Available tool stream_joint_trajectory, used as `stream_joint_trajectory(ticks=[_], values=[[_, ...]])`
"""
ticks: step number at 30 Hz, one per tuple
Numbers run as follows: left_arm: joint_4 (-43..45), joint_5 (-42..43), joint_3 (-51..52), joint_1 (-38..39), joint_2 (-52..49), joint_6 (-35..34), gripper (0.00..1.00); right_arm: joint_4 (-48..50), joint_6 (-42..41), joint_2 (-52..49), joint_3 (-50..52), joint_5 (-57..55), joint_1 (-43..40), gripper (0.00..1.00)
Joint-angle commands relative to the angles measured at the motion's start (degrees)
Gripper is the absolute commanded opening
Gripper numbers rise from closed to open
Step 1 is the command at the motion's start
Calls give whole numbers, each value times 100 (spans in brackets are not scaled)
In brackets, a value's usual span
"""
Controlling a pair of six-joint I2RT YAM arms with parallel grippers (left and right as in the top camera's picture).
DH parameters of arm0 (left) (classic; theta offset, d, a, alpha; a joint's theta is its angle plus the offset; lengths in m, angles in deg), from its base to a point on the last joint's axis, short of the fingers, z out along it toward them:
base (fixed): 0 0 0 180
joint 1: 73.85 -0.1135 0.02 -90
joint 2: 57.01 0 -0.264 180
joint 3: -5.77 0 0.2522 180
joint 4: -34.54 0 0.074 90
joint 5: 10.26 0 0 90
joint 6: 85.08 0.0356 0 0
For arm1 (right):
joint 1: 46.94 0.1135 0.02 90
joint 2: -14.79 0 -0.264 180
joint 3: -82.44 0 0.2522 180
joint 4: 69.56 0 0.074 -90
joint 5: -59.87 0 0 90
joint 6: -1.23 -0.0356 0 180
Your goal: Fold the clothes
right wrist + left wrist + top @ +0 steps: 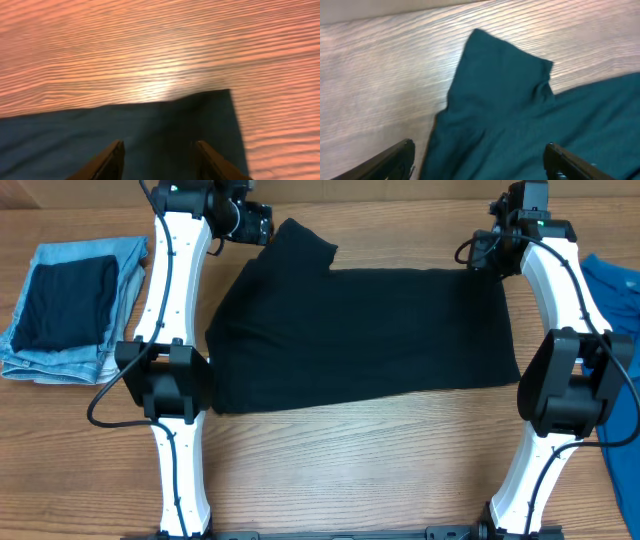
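Note:
The black T-shirt [360,335] lies folded in half across the middle of the table, a sleeve [300,245] sticking out at the far left. My left gripper [262,222] hovers open over that sleeve; in the left wrist view the sleeve [495,80] shows teal-tinted between the spread fingers [479,157]. My right gripper [480,252] is open above the shirt's far right corner, and in the right wrist view this corner [210,115] lies beneath the fingers [159,150]. Neither gripper holds cloth.
Folded light-blue jeans with a dark garment on top [70,305] lie at the left edge. A bright blue garment [615,300] lies at the right edge. Bare wooden table [360,470] runs along the front.

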Motion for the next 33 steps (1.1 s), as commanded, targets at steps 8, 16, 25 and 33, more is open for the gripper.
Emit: stream_joint_trajectory(ticks=[8, 16, 25, 33], values=[[966, 140, -2, 2, -704, 1147, 100, -190, -48, 55, -76, -398, 22, 49], [2164, -203, -2, 273, -1764, 1193, 99, -367, -48, 55, -76, -396, 22, 49], [2273, -1711, 9, 529, -2190, 1176, 90, -586, -46, 55, -76, -398, 22, 49], [1867, -2199, 9, 385, -2190, 883, 84, -573, -46, 55, -76, -400, 22, 50]])
